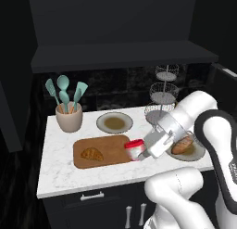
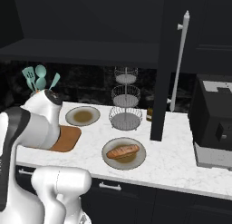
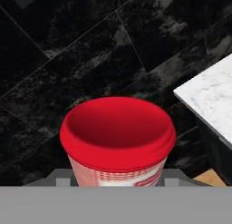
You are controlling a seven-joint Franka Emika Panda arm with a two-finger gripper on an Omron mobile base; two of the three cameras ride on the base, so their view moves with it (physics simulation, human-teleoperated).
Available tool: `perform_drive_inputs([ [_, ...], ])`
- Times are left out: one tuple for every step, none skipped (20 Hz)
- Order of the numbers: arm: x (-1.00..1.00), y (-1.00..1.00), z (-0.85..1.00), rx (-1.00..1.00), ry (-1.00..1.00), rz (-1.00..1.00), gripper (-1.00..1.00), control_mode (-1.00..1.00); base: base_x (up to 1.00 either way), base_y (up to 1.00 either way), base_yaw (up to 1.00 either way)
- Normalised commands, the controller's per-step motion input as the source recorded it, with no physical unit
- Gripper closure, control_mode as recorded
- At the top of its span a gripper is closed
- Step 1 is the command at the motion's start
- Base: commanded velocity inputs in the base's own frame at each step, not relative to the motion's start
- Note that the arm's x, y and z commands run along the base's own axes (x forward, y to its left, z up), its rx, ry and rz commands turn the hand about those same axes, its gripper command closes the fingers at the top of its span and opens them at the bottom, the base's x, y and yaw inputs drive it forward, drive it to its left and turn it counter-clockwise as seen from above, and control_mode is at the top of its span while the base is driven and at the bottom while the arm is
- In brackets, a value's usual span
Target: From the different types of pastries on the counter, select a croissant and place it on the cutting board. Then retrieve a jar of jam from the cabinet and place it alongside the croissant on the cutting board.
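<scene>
Item one: my gripper (image 1: 140,151) is clamped on the jar of jam (image 1: 134,149), red lid tilted toward the board, the jar at the right end of the cutting board (image 1: 102,151). I cannot tell whether it touches the wood. In the hand view the jar's red lid (image 3: 118,130) sits between my fingers.

Item two: the croissant (image 1: 91,154) lies flat on the board's left half, at nine o'clock from the jar and apart from it.

Item three: the counter (image 1: 60,172) carries a grey-rimmed plate (image 1: 115,123) at twelve o'clock from the board, a utensil crock (image 1: 69,117) at eleven o'clock, and a wire tiered stand (image 2: 125,100). A second plate (image 2: 123,153) holds the reddish-brown bun (image 2: 123,151), at three o'clock from the jar.
</scene>
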Motion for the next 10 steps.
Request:
perform_drive_inputs([
  [0.35, 0.11, -0.86, 0.17, -0.21, 0.34, 1.0, -1.0, 0.0, 0.0, 0.0],
  [0.39, 0.06, -0.71, 0.15, -0.25, 0.33, 1.0, -1.0, 0.0, 0.0, 0.0],
  [0.37, 0.04, -0.66, 0.14, -0.28, 0.32, 1.0, -1.0, 0.0, 0.0, 0.0],
  [0.39, 0.0, -0.51, 0.14, -0.32, 0.3, 1.0, -1.0, 0.0, 0.0, 0.0],
  [0.36, 0.0, -0.46, 0.12, -0.35, 0.27, 1.0, -1.0, 0.0, 0.0, 0.0],
  [0.29, 0.0, -0.41, 0.13, -0.36, 0.21, 1.0, -1.0, 0.0, 0.0, 0.0],
  [0.31, 0.0, -0.24, 0.13, -0.37, 0.15, 1.0, -1.0, 0.0, 0.0, 0.0],
  [0.3, 0.0, -0.11, 0.12, -0.4, 0.11, 1.0, -1.0, 0.0, 0.0, 0.0],
  [0.26, 0.0, -0.01, 0.09, -0.43, 0.07, 1.0, -1.0, 0.0, 0.0, 0.0],
  [0.31, 0.0, 0.0, 0.07, -0.43, 0.04, 1.0, -1.0, 0.0, 0.0, 0.0],
])
